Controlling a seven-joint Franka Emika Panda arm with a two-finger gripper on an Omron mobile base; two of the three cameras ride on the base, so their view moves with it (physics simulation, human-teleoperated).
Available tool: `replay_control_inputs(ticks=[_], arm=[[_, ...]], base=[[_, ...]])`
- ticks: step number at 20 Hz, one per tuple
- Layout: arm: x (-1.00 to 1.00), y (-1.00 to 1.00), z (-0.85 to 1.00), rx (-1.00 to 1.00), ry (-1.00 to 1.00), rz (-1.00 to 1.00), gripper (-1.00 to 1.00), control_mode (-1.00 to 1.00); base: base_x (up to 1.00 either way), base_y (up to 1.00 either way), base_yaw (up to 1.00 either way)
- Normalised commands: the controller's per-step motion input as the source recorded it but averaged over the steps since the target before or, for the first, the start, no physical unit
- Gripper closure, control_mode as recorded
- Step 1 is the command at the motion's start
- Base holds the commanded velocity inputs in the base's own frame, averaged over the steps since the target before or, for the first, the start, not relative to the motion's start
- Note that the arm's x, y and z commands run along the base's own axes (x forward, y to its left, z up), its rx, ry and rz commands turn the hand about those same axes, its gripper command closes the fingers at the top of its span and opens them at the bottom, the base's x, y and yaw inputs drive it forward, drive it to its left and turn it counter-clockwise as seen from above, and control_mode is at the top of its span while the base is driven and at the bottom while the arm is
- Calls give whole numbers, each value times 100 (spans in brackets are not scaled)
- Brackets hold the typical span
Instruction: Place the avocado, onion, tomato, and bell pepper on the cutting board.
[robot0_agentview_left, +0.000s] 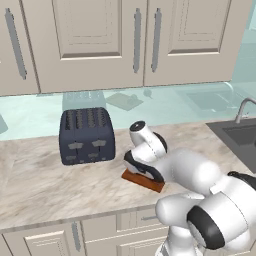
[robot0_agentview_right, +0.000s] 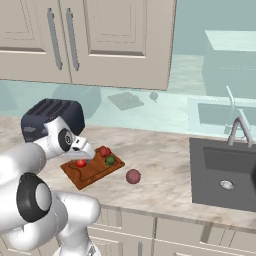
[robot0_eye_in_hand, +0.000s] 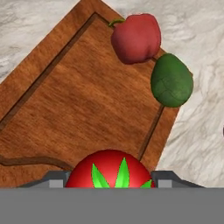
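Observation:
My gripper (robot0_eye_in_hand: 110, 180) is shut on the tomato (robot0_eye_in_hand: 111, 168), a glossy red ball with a green leafy star, held low over the near end of the wooden cutting board (robot0_eye_in_hand: 87, 100). At the board's far edge lie the red bell pepper (robot0_eye_in_hand: 135, 38) and, beside it, the dark-green avocado (robot0_eye_in_hand: 171, 81). From the right base camera, the tomato (robot0_agentview_right: 81, 163) sits under the hand on the board (robot0_agentview_right: 87, 176), with the bell pepper (robot0_agentview_right: 104, 151) and avocado (robot0_agentview_right: 110, 160) further along. The mauve onion (robot0_agentview_right: 133, 176) rests on the counter just off the board's right corner.
A dark toaster (robot0_agentview_left: 86, 135) stands left of the board (robot0_agentview_left: 145, 182). The sink (robot0_agentview_right: 225, 175) with its faucet (robot0_agentview_right: 240, 127) is set into the counter at the right. Wall cabinets hang above the backsplash.

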Motion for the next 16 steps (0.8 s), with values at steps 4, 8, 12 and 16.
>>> replay_control_inputs(ticks=[4,8,12,16], arm=[[13,31,-1,0,11,0,100,-100],[13,22,-13,0,7,0,100,-100],[8,4,-23,0,2,2,100,-100],[6,2,-22,0,1,1,100,-100]], base=[[0,0,0],[0,0,0],[0,0,0],[0,0,0]])
